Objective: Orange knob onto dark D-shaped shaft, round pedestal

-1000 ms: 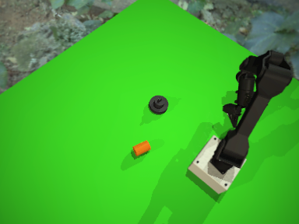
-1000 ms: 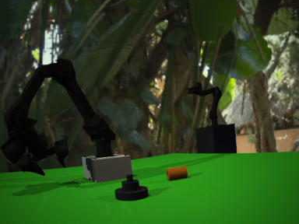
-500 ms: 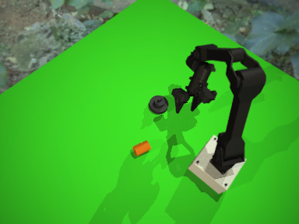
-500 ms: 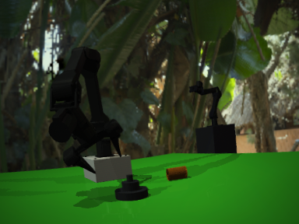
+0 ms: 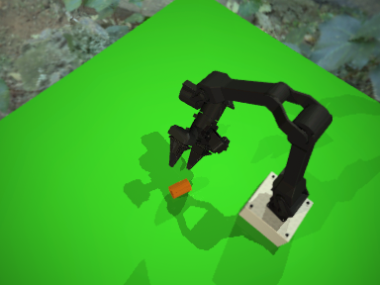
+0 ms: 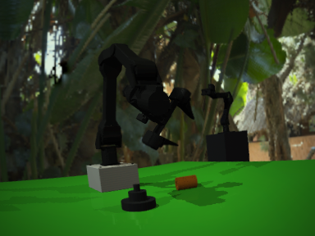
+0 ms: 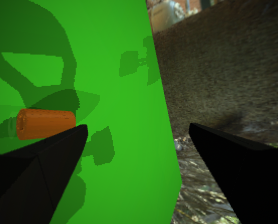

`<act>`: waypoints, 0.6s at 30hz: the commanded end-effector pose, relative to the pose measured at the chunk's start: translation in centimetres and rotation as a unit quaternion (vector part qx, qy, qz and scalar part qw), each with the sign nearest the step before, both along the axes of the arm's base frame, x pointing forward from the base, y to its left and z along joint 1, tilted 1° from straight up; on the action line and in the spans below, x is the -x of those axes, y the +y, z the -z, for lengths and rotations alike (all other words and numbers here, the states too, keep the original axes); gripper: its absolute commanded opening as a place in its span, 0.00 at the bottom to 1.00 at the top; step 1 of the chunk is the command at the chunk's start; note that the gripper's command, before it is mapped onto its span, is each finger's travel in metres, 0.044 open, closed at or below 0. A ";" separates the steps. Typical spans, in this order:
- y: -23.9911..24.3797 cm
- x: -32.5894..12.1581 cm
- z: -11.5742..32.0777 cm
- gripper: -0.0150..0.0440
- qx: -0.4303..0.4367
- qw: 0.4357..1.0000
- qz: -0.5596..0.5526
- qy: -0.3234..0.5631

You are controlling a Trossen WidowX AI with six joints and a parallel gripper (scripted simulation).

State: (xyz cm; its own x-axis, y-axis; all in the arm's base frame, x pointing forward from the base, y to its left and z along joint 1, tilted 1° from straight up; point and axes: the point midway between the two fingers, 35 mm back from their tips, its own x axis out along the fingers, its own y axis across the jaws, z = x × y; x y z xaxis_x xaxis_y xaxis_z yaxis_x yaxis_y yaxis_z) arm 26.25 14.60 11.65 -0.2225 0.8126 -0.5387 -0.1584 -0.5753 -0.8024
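The orange knob (image 5: 180, 188) (image 6: 186, 182) (image 7: 47, 124) lies on its side on the green surface; in the wrist view it is at the left, next to the left fingertip. The dark round pedestal (image 6: 139, 205) stands upright in the exterior view, left of the knob, with the bare shaft (image 6: 136, 186) on top. In the top view the pedestal is hidden by the arm, and the wrist view does not show it. The shaft's flat side cannot be made out. My gripper (image 5: 180, 167) (image 6: 185, 132) (image 7: 139, 128) is open and empty, tilted, in the air above the surface and the knob.
The arm's pale base block (image 5: 262, 223) (image 6: 119, 178) stands right of the knob in the top view and behind the pedestal in the exterior view. The green table top (image 5: 74, 153) ends at an edge on the right in the wrist view. A black box (image 6: 227, 145) bearing a small dark arm stands in the background.
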 end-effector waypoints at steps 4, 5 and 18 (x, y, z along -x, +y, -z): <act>0.9 0.4 -0.5 1.00 -0.015 0.999 -0.020 -0.021; 1.0 0.5 -0.4 1.00 -0.015 0.997 -0.050 -0.057; 2.3 1.8 0.4 1.00 -0.068 0.672 -0.537 -0.505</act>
State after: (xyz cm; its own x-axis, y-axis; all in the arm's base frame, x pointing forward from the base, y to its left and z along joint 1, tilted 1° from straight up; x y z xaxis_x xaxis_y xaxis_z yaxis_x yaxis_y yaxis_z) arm 24.53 16.23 10.92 -0.3053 0.6820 -0.6646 0.6281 -0.3804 -0.6788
